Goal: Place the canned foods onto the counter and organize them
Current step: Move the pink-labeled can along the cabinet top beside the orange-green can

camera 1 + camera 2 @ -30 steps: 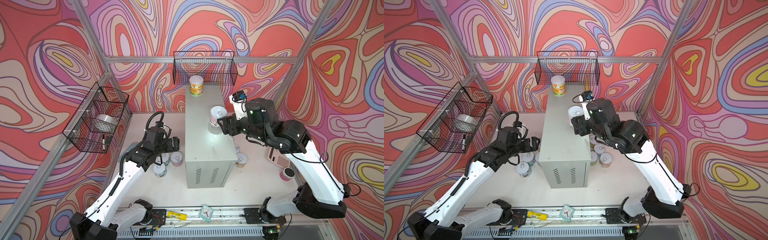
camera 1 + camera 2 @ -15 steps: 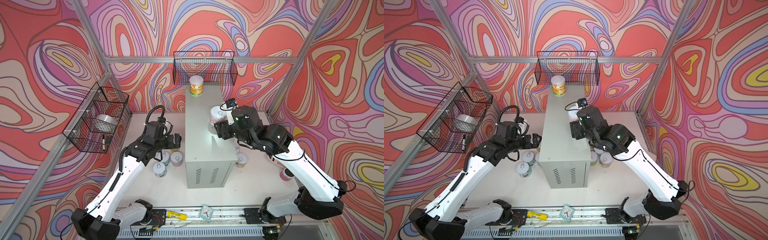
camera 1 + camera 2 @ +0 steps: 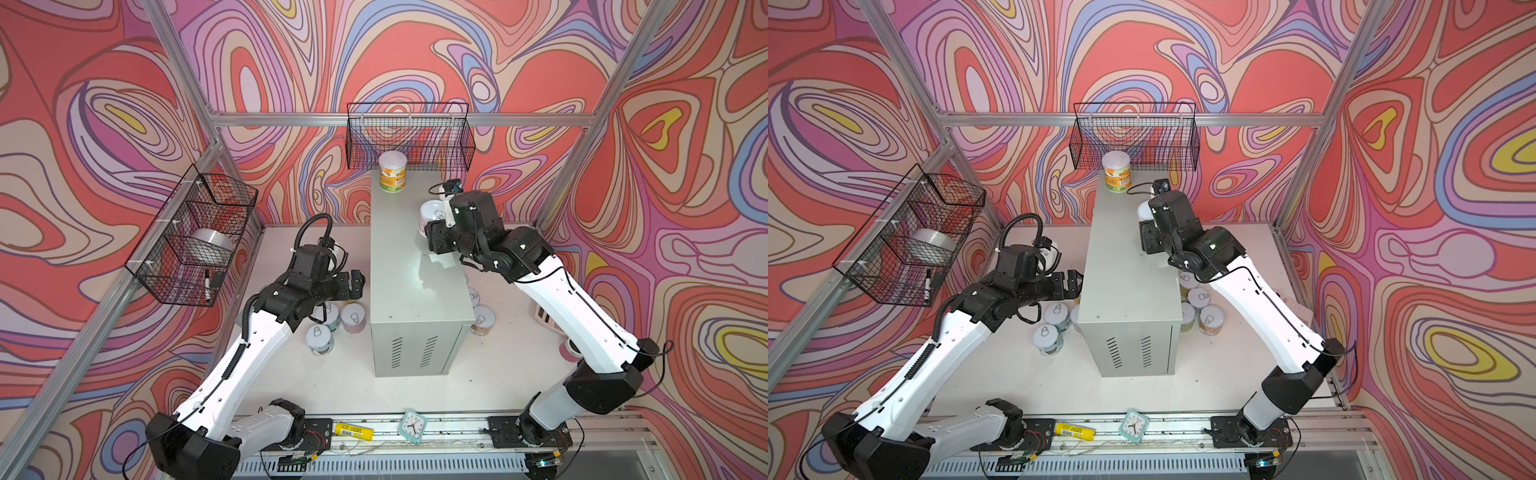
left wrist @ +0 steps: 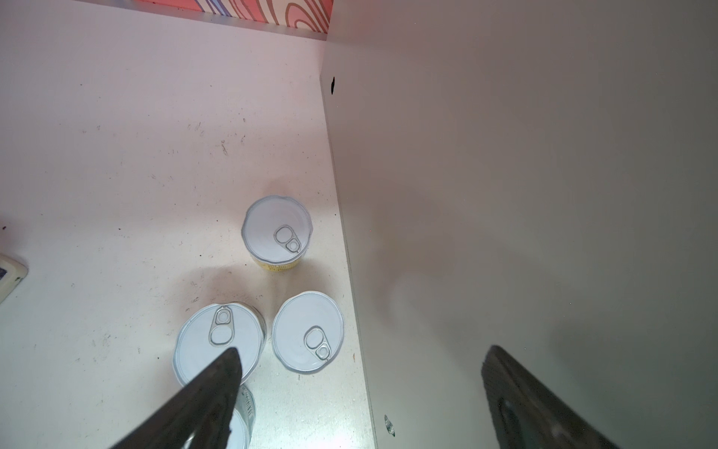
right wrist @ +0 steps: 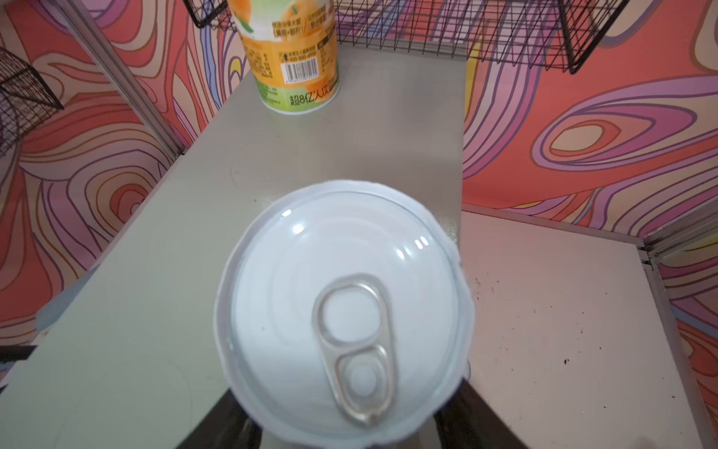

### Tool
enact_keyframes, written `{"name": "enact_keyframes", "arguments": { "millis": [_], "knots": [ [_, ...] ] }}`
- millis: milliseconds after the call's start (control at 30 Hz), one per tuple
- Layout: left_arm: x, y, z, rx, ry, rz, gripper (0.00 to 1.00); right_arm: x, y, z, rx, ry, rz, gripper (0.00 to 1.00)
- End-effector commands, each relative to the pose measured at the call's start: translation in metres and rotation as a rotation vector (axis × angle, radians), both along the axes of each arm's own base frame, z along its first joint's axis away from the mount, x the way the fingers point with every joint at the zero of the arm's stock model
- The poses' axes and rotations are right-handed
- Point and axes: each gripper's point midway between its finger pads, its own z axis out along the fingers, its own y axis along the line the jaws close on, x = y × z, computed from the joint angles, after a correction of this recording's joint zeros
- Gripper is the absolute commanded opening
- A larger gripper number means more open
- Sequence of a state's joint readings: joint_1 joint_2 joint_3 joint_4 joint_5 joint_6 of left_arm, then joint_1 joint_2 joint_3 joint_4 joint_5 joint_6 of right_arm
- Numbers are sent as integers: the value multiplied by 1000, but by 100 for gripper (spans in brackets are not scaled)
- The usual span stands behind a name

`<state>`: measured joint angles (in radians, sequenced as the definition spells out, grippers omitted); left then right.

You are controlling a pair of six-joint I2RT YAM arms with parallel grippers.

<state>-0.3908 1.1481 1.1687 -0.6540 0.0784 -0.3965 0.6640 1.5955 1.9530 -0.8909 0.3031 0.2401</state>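
Observation:
A pink-labelled can [image 3: 432, 212] [image 5: 344, 311] hangs over the far right edge of the grey-green counter [image 3: 411, 291] [image 3: 1125, 286], with my right gripper [image 3: 434, 232] [image 5: 340, 423] closing on it, a finger at each side. An orange-and-green can [image 3: 392, 171] [image 5: 295, 58] stands at the counter's far end. My left gripper [image 3: 356, 284] [image 4: 363, 350] hovers open and empty beside the counter's left wall, above several cans [image 4: 276, 233] [image 3: 318, 338] on the table. More cans [image 3: 1210, 319] stand to the right of the counter.
A black wire basket [image 3: 409, 137] hangs just behind the counter's far end. Another basket [image 3: 195, 237] on the left wall holds a tape roll [image 3: 212, 245]. A pink cylinder [image 3: 571, 351] stands at the table's right. A clock [image 3: 413, 424] and yellow tube [image 3: 353, 430] lie on the front rail.
My right arm has dropped lower and swung left, and its fingers have drawn in round the pink-labelled can, which shifted slightly toward the far end. The left gripper has barely moved.

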Motion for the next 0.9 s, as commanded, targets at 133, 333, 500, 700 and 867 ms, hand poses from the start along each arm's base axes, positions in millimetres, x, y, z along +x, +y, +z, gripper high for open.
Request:
{"name": "enact_keyframes", "arguments": {
  "millis": [133, 333, 500, 700, 867],
  "knots": [
    [3, 2, -3, 2, -5, 13, 96, 42, 10, 14, 61, -56, 27, 65],
    [5, 3, -4, 7, -8, 16, 96, 78, 6, 0, 75, -41, -14, 64],
    [6, 2, -3, 12, -10, 13, 96, 99, 8, -4, 116, -51, -8, 63],
    [9, 2, -5, 24, -9, 13, 96, 119, 10, -1, 142, -74, -11, 61],
    [13, 1, -7, 21, -8, 13, 95, 133, 8, 0, 164, -83, -23, 60]
  ]
}}
